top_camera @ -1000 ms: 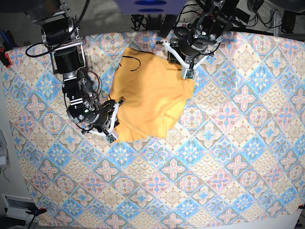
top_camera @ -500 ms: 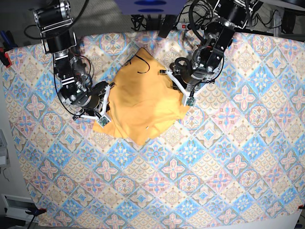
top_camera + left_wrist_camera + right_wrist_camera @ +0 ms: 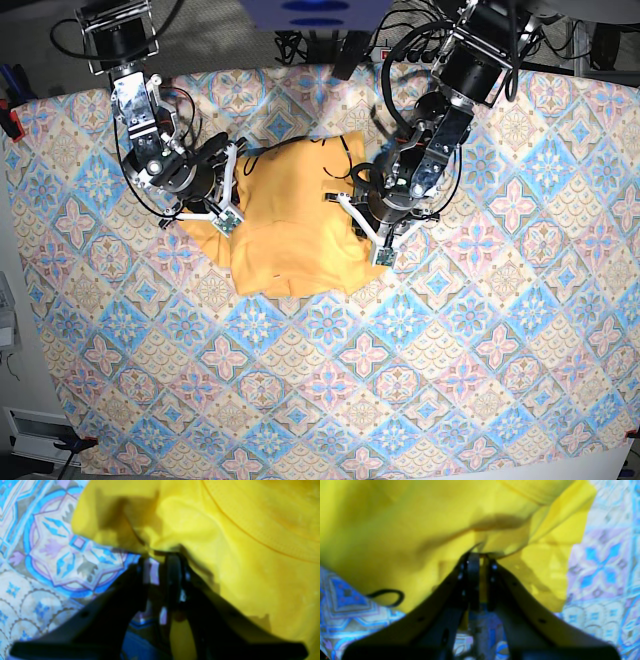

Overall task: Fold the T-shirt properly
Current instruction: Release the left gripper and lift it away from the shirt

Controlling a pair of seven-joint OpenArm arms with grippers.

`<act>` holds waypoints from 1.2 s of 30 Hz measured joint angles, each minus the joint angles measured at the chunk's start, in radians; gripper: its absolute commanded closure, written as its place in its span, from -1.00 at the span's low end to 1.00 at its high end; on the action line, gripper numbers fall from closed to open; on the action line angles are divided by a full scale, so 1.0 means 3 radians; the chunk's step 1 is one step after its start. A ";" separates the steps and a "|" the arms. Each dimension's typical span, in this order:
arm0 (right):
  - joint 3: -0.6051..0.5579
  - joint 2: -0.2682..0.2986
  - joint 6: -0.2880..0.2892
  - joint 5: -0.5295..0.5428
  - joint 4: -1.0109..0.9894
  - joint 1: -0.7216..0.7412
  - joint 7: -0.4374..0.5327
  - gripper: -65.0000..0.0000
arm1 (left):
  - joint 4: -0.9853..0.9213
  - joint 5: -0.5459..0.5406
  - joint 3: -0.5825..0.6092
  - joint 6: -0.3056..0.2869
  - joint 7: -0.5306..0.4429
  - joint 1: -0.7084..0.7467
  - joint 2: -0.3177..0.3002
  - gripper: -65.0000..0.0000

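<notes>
A: Base view. Where is the T-shirt (image 3: 290,225) lying?

B: It is lying bunched on the patterned tablecloth (image 3: 480,330), toward the far middle, between the two arms. The left gripper (image 3: 372,240) is sitting at the shirt's edge on the view's right, the right gripper (image 3: 222,205) at the edge on the view's left.

A: Left wrist view?

B: The left gripper (image 3: 160,557) is pinching a gathered fold of the T-shirt (image 3: 250,567), jaws slightly apart. Tablecloth (image 3: 50,555) is showing beside it. Blurred.

A: Right wrist view?

B: The right gripper (image 3: 480,556) is clamping yellow cloth, only a thin gap between the jaws. The T-shirt (image 3: 407,530) is filling the upper frame; a thin dark loop (image 3: 387,596) is lying at its lower edge.
</notes>
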 measured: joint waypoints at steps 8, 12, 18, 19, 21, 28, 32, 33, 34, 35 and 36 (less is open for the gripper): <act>0.0458 0.0050 -0.0001 0.0027 0.0526 -0.0189 0.0006 0.86 | 0.0429 -0.0052 0.0013 0.0009 0.0191 0.0134 -0.0226 0.66; 0.0474 -0.0024 -0.0024 0.0013 0.0876 -0.0369 -0.0015 0.86 | 0.0736 -0.0020 -0.0013 0.0066 0.0182 0.0205 -0.0398 0.66; -0.0038 -0.0127 0.0013 0.0031 0.0991 -0.0565 -0.0052 0.86 | 0.1362 -0.0038 -0.0436 0.0027 0.0201 0.0736 -0.0529 0.66; -0.0167 -0.0125 0.0015 0.0038 0.0992 -0.0556 -0.0038 0.86 | 0.1450 -0.0037 -0.0577 0.0032 0.0212 0.0856 -0.0547 0.66; -0.0393 -0.0121 0.0000 0.0034 0.0992 -0.0496 -0.0004 0.86 | 0.1621 -0.0029 -0.0814 0.0057 0.0206 0.1052 -0.0553 0.66; -0.1025 -0.0351 0.0005 0.0038 0.0956 -0.0197 -0.0022 0.86 | 0.1991 -0.0037 -0.1397 0.0027 0.0183 0.1752 -0.0546 0.66; -0.1102 -0.0582 -0.0028 0.0029 0.0720 -0.0034 0.0024 0.86 | 0.2015 -0.0046 -0.1575 0.0051 0.0192 0.2042 -0.0519 0.66; -0.1102 -0.0629 -0.0025 0.0045 0.0598 0.0004 0.0036 0.86 | 0.2023 -0.0048 -0.1592 0.0033 0.0191 0.2089 -0.0519 0.66; -0.1102 -0.0675 -0.0038 -0.0003 0.0479 0.0023 0.0025 0.86 | 0.2035 -0.0051 -0.1595 0.0038 0.0179 0.2143 -0.0518 0.66; -0.1102 -0.0702 -0.0038 -0.0001 0.0374 0.0033 0.0019 0.86 | 0.2054 -0.0047 -0.1595 0.0038 0.0179 0.2193 -0.0519 0.66; -0.1102 -0.0715 -0.0032 -0.0003 0.0287 0.0050 -0.0013 0.86 | 0.2070 -0.0050 -0.1593 0.0034 0.0177 0.2249 -0.0519 0.66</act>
